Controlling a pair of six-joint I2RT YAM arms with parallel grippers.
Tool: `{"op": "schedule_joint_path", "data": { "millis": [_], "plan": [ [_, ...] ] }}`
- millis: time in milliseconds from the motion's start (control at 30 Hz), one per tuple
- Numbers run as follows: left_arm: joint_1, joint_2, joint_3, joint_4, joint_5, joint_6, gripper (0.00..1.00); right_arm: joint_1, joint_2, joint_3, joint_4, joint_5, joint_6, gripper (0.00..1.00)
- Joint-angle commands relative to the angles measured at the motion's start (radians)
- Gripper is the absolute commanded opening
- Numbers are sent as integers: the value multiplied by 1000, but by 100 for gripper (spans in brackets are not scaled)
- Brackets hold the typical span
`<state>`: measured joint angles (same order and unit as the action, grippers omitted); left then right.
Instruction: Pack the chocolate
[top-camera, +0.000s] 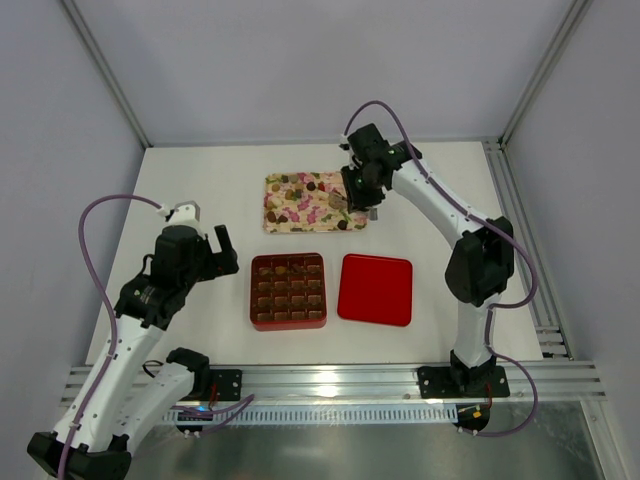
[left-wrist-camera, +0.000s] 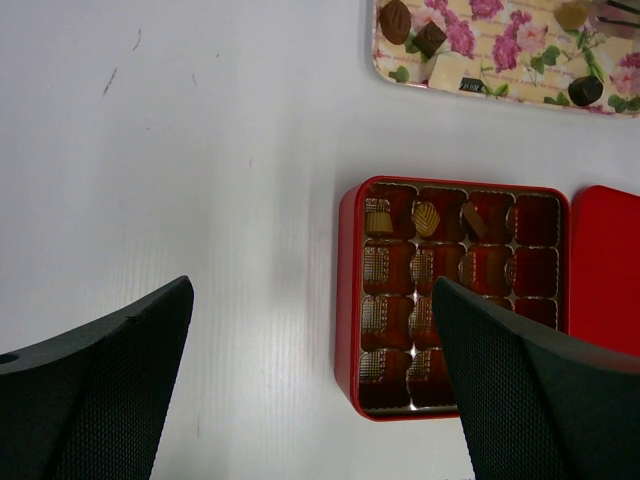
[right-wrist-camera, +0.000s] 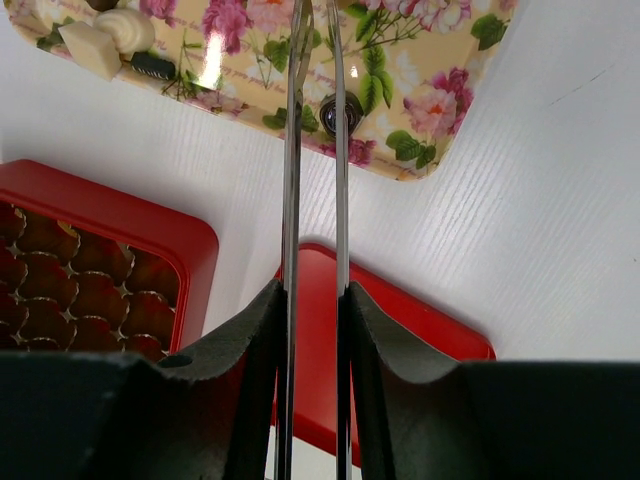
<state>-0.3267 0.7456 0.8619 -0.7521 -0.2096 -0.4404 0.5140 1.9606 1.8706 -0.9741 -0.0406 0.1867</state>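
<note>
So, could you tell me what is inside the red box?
Three chocolates sit in the far row of the red box; other visible cells look empty. The left end effector hides the near right corner with one finger.

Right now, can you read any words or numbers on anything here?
Nothing readable.
Floral tray: faint script-like lines in the pattern, too blurred to read.
Small dark item on the tray: pale marks, too small to read.
Red box, red lid: no writing shows.

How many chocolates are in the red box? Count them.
3, all in the red box, far row: a tan chocolate leftmost, a ridged chocolate next, a dark chocolate third. The left tool hides some nearer cells.
</note>
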Motion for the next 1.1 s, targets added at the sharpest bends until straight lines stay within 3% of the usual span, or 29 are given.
{"op": "schedule_joint_path", "data": {
  "millis": [0,200,467,1067],
  "plan": [
    [3,-11,9,28,-13,0,100,3,-66,45,3,-1,3,33],
    [2,-15,9,28,-13,-1,100,3,-48,45,5,-4,2,34],
    [3,-14,9,28,-13,-1,100,3,-25,79,-2,34,-1,48],
    [3,-18,9,28,-16,-1,100,1,119,136,-20,54,0,48]
  ]
}}
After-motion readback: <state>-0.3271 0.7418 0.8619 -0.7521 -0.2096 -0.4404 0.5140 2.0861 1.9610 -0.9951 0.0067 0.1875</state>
